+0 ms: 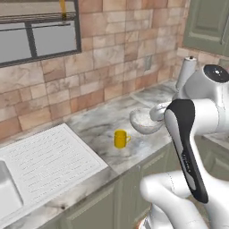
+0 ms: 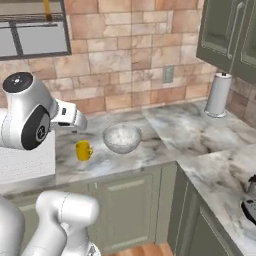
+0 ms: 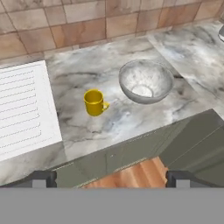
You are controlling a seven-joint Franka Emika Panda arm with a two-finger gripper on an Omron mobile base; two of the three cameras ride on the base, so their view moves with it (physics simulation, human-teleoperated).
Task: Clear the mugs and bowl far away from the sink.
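Hand (image 3: 109,178) of mine wide open, empty; yellow mug (image 3: 95,103) lies ahead below, bowl (image 3: 145,82) beside it.

Countertop (image 3: 131,118), centre of the hand view: veined grey-white marble look, smooth, faint sheen. Drainboard (image 3: 22,109), left edge: white, matt, finely ridged. Yellow mug (image 3: 95,103): plain glazed-ceramic look, smooth. Bowl (image 3: 145,81): whitish-grey, speckled, slightly glossy inside. Back wall (image 1: 112,53), upper part of the left base view: rough brownish stone tile. Cabinet fronts (image 2: 135,205): matt grey-green paint. Floor (image 3: 131,175): reddish wood.
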